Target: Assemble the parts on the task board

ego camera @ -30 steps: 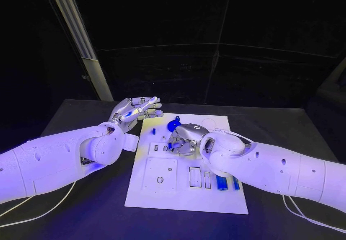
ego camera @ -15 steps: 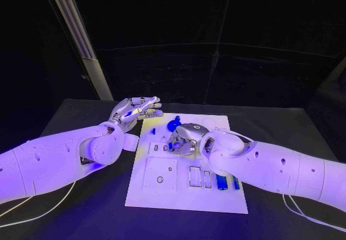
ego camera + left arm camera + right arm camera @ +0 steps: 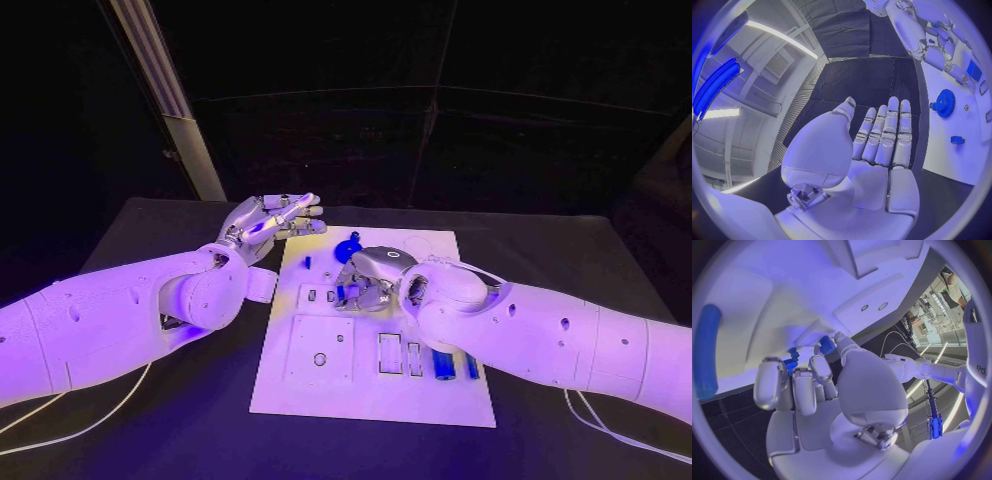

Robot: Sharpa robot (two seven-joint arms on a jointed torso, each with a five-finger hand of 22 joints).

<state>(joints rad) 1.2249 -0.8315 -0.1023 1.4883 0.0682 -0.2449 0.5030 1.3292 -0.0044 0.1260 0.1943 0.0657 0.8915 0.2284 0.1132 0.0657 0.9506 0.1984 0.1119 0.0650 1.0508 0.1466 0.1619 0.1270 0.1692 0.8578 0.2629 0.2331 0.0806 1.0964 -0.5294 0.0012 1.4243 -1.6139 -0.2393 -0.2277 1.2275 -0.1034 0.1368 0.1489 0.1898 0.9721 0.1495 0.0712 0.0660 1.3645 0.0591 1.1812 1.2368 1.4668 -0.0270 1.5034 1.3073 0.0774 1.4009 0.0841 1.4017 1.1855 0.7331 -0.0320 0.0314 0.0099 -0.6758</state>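
The robot's white left arm reaches in from the left, its silver many-fingered left hand [image 3: 268, 222] raised thumb-up, palm sideways, with fingers straight, side by side and holding nothing [image 3: 879, 137]. The white right arm bends in from the right, its silver right hand [image 3: 372, 278] turned down, fingers [image 3: 798, 385] curled and pinching a small blue piece [image 3: 826, 345].

White task board [image 3: 378, 385] flat mid-table; blue gear [image 3: 349, 248] near far edge, two blue rods [image 3: 443, 364] near right edge.
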